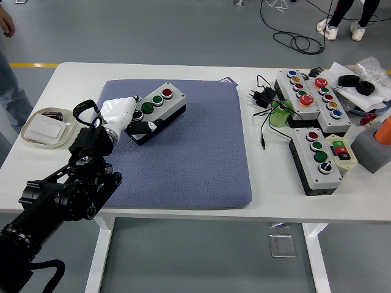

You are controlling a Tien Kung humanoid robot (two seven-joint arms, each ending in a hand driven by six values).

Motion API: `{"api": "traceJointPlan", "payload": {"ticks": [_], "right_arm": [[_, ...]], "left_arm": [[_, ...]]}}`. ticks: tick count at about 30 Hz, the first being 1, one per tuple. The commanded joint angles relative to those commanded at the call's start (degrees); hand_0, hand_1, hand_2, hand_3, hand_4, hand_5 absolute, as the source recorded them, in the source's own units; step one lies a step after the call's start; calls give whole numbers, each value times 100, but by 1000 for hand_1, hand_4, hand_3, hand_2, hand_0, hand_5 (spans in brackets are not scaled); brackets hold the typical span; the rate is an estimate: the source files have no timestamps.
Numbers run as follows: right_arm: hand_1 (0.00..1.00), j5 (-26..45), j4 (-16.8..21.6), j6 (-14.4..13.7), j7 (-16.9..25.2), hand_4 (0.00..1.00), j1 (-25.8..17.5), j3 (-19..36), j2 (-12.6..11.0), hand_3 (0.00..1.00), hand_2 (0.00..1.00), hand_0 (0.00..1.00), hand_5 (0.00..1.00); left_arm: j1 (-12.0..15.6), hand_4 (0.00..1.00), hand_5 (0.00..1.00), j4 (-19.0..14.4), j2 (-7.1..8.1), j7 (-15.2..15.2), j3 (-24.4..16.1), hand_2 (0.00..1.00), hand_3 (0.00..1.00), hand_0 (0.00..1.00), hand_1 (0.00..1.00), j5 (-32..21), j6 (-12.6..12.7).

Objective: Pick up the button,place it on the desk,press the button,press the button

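Note:
A white and black button box (160,110) with a red, a green and another green button on top is held over the left part of the blue-grey mat (183,152). My left hand (130,115), white with dark fingertips, is shut on the box's near left end. The black left arm (67,189) comes in from the lower left corner. My right hand is not in view.
A round white dish (46,126) lies at the left edge. On the right lie a long multi-button box (305,97), a second button box (317,160), a black plug with cable (261,97), a green cup (280,116), a grey block (372,149). A person stands at the top left.

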Motion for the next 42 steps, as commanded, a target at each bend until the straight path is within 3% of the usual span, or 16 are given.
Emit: {"api": "traceJointPlan", "payload": {"ticks": [2, 7, 16, 24, 31, 42], "right_arm": [[637, 0, 0, 0, 0, 377, 0, -1, 0, 583, 667, 646, 234], [637, 3, 0, 2, -1, 377, 2, -9, -1, 583, 667, 646, 234], [637, 27, 0, -3, -1, 377, 1, -17, -1, 583, 667, 646, 234], [637, 9, 0, 9, -12, 378, -18, -17, -4, 583, 669, 648, 234], [637, 1, 0, 19, -19, 378, -41, -31, -6, 583, 668, 646, 234], [637, -21, 0, 32, -21, 377, -28, -44, -6, 583, 669, 647, 234]], "left_arm": [[-6, 2, 2, -6, 16, -126, 5, 54, 226, 47, 3, 0, 17], [-56, 2, 2, -52, 168, -848, 106, 54, 226, 47, 3, 0, -34], [-391, 2, 2, -59, 674, -2163, 652, 50, 210, 46, 2, 0, -252], [-640, 2, 2, -60, 954, -3055, 985, 50, 195, 46, 2, 0, -516], [-767, 2, 2, -76, 1118, -3425, 1244, 50, 188, 46, 2, 0, -688], [-892, 2, 2, 184, 1095, -3650, 1457, 48, 182, 45, 2, -188, -960]]}}
